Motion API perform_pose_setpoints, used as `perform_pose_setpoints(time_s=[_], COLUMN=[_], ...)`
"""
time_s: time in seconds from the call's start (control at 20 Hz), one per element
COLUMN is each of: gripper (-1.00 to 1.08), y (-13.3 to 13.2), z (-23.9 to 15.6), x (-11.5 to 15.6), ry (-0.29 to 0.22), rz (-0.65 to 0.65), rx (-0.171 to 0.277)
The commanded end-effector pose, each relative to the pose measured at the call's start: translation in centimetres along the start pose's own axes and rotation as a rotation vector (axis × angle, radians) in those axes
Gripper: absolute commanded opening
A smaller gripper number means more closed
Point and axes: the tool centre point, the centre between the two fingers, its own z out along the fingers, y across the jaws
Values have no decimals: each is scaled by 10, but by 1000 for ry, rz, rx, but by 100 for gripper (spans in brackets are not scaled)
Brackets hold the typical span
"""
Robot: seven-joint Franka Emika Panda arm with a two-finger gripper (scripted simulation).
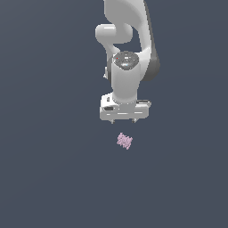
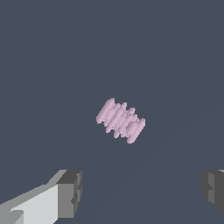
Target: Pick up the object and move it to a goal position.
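None of the task is done yet, as far as the pictures show. The block [image 1: 125,140] lies alone on the dark tabletop [image 1: 49,169], and the gripper [image 1: 125,120] hangs apart from it with nothing between its fingers. In the exterior view the block sits just nearer than the gripper, almost in line with it and slightly toward the exterior view's right. The gripper is spread wide: in the wrist view its two fingertips [image 2: 70,193] stand far apart at the edges of the picture, with the block [image 2: 120,120] ahead of the gap and touching neither.

My judgement is that this is the approach, before any grasp. Left to do: bring the gripper over the block, lower it, close, lift, and carry the block to the goal. No goal marker shows in either view, so I cannot tell where that is.

The block is tiny, far smaller than the gripper, pale pink and roughly rectangular. Its surface is cut into close parallel ridges, giving jagged edges. It lies turned at an angle to the line between the fingers, so the wrist may need to rotate for a square grip. Being so small and ridged, it could slip or twist if caught off-centre.
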Motion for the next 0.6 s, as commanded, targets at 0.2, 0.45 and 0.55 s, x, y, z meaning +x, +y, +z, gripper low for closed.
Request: perform_pose_setpoints(time_s=[0.2,0.45,0.55], gripper=[100,100,100], y=[-1,-4,-5], z=[1,3,3], x=[0,-1,-1], ry=[1,4,4], rz=[-18,-59,-61], rx=[-7,-20,-20])
